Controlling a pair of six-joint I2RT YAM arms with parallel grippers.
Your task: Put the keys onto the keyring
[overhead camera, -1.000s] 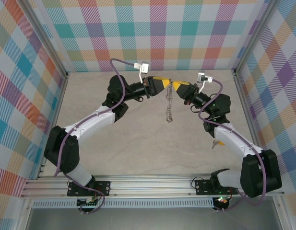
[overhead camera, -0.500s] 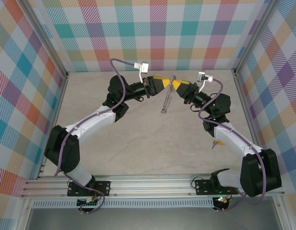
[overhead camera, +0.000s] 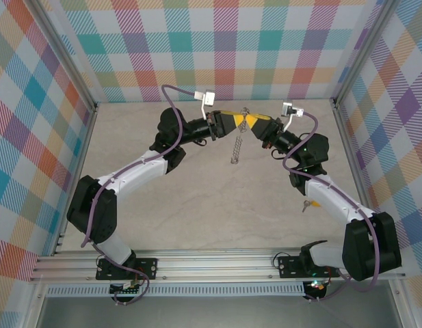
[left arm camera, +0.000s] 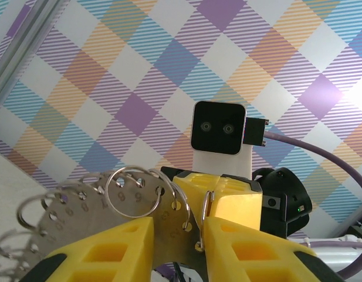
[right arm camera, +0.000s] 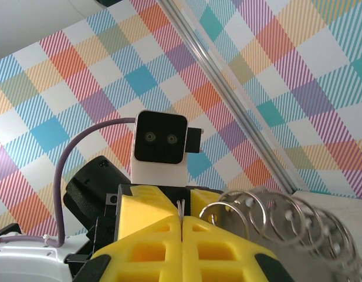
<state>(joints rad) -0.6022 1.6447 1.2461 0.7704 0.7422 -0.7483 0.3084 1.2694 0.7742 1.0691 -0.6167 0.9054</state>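
Top view. Both arms reach to the far middle of the worktop [overhead camera: 197,205], tips nearly meeting nose to nose. Left gripper [overhead camera: 239,122] comes in from the left, right gripper [overhead camera: 252,123] from the right. The keyring [overhead camera: 238,143] hangs between the two tips, up off the surface, seen nearly edge-on, with its lower end trailing down and a little left. One small key [overhead camera: 305,204] lies flat on the worktop just beside the right forearm, well apart from the ring. Plaid walls on three sides.

Left wrist view. Left gripper [left arm camera: 178,235]: yellow jaws stand part way apart. The keyring [left arm camera: 98,194], a grey metal plate with a row of wire loops along its rim, sits in the gap and fans out to the left. One loop lies against the right-hand finger. Cannot tell whether the jaws press on it. The other arm's yellow tip and its boxy camera face this way, just behind the ring.

Right wrist view. Right gripper [right arm camera: 182,226]: jaws closed tight, a thin sliver of wire standing out of the seam, so gripping the keyring [right arm camera: 274,217], whose loops fan off to the right.
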